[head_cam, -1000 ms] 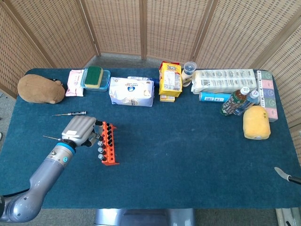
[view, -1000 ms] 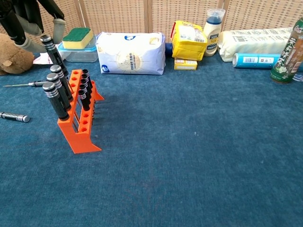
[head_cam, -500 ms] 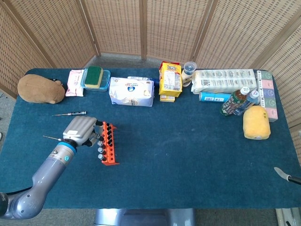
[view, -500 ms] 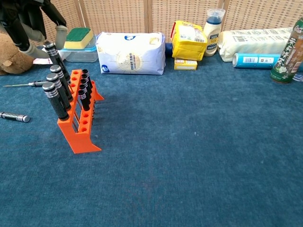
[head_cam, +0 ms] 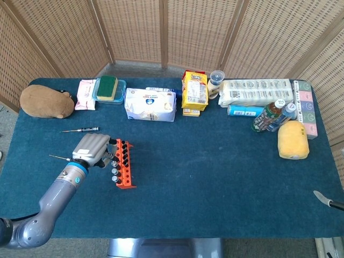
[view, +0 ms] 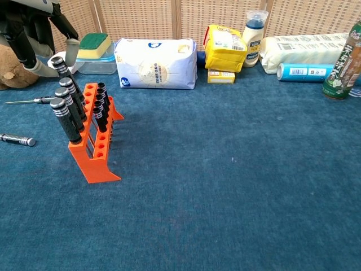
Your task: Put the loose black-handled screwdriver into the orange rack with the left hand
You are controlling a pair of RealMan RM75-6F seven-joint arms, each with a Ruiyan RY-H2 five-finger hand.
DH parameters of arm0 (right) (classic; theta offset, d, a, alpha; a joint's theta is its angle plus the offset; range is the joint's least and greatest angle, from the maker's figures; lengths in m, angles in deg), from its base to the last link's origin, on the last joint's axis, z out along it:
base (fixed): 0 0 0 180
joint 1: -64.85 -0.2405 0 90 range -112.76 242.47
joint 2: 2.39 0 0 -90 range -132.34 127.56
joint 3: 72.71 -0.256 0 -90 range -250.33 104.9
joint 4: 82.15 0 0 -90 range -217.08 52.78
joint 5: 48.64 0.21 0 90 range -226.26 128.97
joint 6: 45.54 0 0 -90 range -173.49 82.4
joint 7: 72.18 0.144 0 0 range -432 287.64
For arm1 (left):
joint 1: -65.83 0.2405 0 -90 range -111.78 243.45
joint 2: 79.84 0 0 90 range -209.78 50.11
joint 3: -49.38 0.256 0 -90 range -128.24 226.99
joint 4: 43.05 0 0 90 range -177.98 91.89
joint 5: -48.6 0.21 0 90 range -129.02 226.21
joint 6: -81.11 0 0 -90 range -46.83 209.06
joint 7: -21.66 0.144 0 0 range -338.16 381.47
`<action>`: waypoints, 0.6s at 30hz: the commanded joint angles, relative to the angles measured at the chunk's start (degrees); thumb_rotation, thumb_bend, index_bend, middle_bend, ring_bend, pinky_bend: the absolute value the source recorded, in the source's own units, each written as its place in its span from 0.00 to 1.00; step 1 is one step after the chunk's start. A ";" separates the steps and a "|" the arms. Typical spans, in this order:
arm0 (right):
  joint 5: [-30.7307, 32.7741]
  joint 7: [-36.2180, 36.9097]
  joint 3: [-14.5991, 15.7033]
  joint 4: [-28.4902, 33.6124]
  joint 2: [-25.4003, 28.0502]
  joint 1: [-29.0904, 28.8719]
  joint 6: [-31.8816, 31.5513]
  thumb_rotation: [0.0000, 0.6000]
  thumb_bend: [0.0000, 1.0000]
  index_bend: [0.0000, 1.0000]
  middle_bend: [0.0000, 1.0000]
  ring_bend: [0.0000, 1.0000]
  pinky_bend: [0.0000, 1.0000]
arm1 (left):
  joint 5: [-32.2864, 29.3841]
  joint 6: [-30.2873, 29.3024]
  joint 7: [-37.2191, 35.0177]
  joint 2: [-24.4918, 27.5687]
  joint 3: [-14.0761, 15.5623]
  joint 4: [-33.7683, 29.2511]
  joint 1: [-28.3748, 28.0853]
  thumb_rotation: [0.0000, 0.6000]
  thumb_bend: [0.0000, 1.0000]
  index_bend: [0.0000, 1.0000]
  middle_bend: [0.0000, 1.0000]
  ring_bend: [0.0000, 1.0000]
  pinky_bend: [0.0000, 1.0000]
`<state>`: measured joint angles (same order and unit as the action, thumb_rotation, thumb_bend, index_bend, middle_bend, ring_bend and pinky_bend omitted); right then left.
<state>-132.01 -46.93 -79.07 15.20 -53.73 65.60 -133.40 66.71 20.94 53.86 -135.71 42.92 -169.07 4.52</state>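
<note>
The orange rack (head_cam: 127, 173) (view: 97, 161) stands on the blue table at the left, with several black-handled screwdrivers upright in it. My left hand (head_cam: 92, 148) (view: 31, 31) hangs over the rack's far end and pinches the top of a black-handled screwdriver (view: 66, 79), which leans slightly with its lower end down at the rack. Whether its tip sits in a hole is hidden. Only a sliver of my right hand (head_cam: 327, 200) shows at the right edge of the head view, and its fingers cannot be made out.
Two thin loose screwdrivers (head_cam: 80, 129) (view: 17, 139) lie left of the rack. A brown plush (head_cam: 47, 101), a sponge box (head_cam: 109, 88), a white bag (head_cam: 150, 104), a yellow box (head_cam: 194, 91), bottles (head_cam: 271, 115) and a yellow sponge (head_cam: 293, 140) line the back and right.
My left hand has come down a little with the screwdriver, whose handle top now sits lower, close to those of its neighbours in the rack.
</note>
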 commanded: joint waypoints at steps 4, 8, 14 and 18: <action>0.06 -0.05 -0.01 0.04 0.00 -0.03 0.06 0.90 0.00 0.01 0.03 0.01 0.00 | -0.27 0.31 0.00 -0.68 0.32 0.90 -0.09 1.00 0.37 0.57 1.00 0.98 0.93; 0.13 0.08 -0.05 0.00 0.00 -0.02 0.02 0.90 0.00 0.01 0.03 0.01 0.00 | -0.57 -0.03 0.36 -0.84 0.39 0.83 -0.35 1.00 0.36 0.57 1.00 0.98 0.93; 0.06 0.19 -0.03 -0.04 0.02 0.01 -0.05 0.91 0.00 0.01 0.03 0.01 0.00 | -1.22 -0.95 1.33 -1.30 0.60 0.82 -0.82 1.00 0.37 0.57 1.00 0.98 0.93; 0.12 0.35 -0.07 -0.10 0.04 0.03 -0.09 0.91 0.00 0.01 0.03 0.01 0.00 | -1.78 -1.20 1.73 -1.67 0.70 0.86 -1.06 1.00 0.37 0.57 1.00 0.98 0.93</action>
<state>-131.89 -46.58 -79.14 15.10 -53.70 65.64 -133.48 64.99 19.78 55.54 -137.33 43.58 -168.22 3.50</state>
